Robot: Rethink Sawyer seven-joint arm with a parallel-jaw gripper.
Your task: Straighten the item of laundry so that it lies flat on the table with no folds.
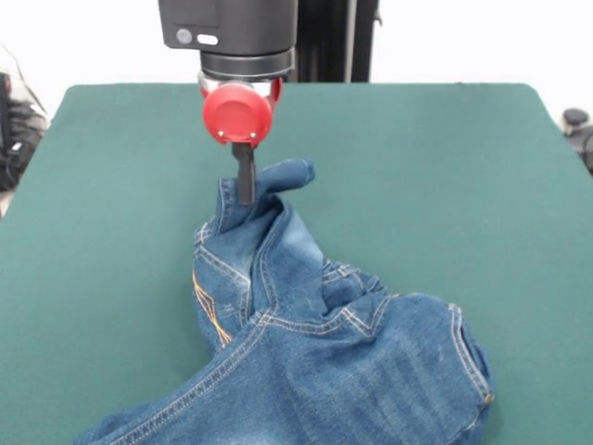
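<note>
**Mia:** What is the biggest thing here?

**Ben:** The green table (445, 167). It is wide and soft-looking, and most of it is bare. The far edge and both far corners show.

**Mia:** And next?

**Ben:** The blue jeans (352, 371). They lie in a bunched heap near the middle of the near edge, and part of them runs off past that edge of the view. A wide flat part sits closest to the near edge. Folds pile up behind it, toward the middle of the table.

**Mia:** Why does one bit stick up?

**Ben:** I think the arm (232, 32) is holding it up. One corner of the cloth stands tall, like a little tent, pointing toward the far edge. Cloth does not stand like that alone.

**Mia:** So the gripper has it?

**Ben:** Yes. The gripper (245, 185) hangs under a round red part (238, 113), and its thin dark fingers are pinched onto that raised corner of the jeans. The tip of the cloth pokes out just beside them.

**Mia:** Where are the jeans from the gripper?

**Ben:** The raised corner touches it. The rest hangs down and spreads toward the near edge.

**Mia:** Are the jeans flat yet?

**Ben:** No. They are crumpled, with many folds. I guess a pull toward the far edge could stretch that part out.
</note>
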